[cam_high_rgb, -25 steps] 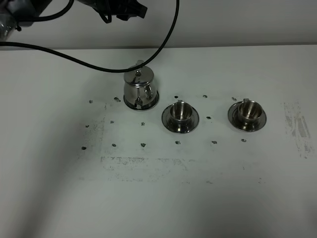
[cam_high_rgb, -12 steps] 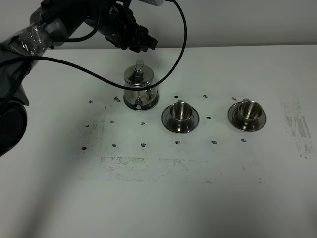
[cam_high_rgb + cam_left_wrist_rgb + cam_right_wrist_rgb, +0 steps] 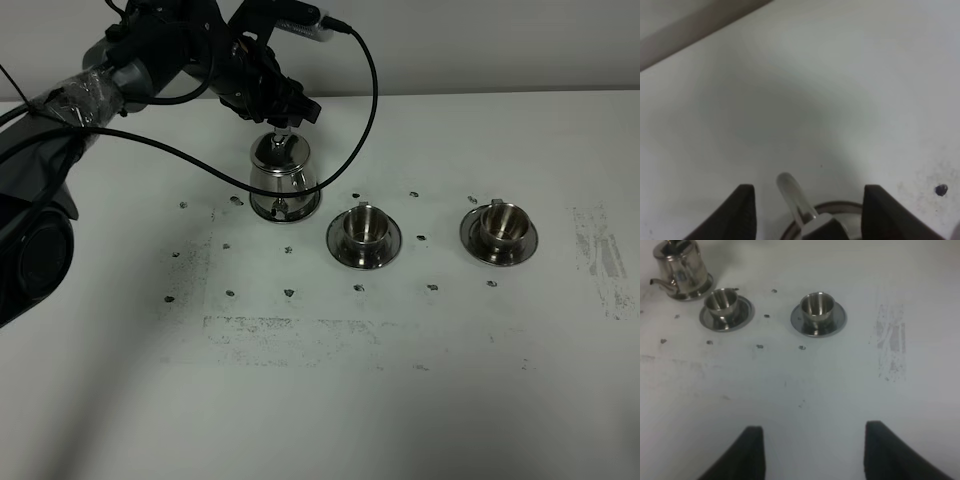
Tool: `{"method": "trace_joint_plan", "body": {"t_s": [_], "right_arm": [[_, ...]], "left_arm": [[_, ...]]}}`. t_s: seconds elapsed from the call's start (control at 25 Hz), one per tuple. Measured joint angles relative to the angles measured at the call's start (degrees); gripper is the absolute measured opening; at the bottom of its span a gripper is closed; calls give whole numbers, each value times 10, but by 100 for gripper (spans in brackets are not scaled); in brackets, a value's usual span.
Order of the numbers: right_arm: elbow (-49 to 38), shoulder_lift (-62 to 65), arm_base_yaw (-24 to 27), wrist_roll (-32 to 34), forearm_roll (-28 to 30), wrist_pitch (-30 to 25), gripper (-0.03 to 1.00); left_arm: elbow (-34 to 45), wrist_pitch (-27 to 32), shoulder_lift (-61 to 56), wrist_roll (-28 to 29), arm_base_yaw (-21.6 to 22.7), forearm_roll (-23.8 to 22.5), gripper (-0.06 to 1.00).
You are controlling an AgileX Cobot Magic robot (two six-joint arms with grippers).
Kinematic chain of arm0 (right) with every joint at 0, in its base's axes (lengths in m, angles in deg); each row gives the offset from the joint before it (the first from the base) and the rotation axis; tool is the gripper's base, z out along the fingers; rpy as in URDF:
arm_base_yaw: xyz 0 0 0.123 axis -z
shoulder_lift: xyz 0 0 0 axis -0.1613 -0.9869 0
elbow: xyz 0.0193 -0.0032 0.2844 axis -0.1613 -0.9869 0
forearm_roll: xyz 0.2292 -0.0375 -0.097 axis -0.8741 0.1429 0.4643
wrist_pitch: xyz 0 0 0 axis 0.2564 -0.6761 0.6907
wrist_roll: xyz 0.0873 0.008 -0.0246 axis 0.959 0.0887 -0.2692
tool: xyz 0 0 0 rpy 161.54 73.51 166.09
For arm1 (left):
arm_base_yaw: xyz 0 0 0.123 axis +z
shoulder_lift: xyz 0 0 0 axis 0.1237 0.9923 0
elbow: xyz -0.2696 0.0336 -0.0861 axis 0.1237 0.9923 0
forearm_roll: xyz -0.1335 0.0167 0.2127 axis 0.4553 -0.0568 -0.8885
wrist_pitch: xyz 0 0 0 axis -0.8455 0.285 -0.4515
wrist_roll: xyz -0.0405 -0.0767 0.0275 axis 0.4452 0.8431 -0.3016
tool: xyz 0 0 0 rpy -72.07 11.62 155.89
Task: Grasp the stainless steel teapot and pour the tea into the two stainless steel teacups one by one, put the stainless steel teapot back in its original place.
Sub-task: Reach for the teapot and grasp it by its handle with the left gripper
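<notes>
Nothing to read anywhere here, no lettering, label, brand or number on any object in the three views, only dark specks dotting the counter [image 3: 450, 400].

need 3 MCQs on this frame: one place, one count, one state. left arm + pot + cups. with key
1. In the exterior high view, the stainless steel teapot stands:
A. left of both cups
B. between the cups
C. right of both cups

2. How many stainless steel teacups show?
A. one
B. two
C. three

3. The left end effector is:
A. shut on the teapot's spout
B. open around the teapot's top
C. shut on a teacup

Key:
1 A: the pot is leftmost in the row.
2 B: two cups sit to the pot's right and no third shows.
3 B: the left wrist view shows the fingers spread, with the pot's steel top between them.
</notes>
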Motion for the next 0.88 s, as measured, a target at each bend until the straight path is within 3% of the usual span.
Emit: {"method": "trace_joint_plan", "body": {"t_s": [0.4, 0.88], "right_arm": [[0, 0, 0, 0, 0, 0, 43], [0, 0, 0, 0, 0, 0, 43]], "left_arm": [[0, -21, 12, -3, 8, -5, 47], [0, -12, 12, -65, 27, -27, 47]]}}
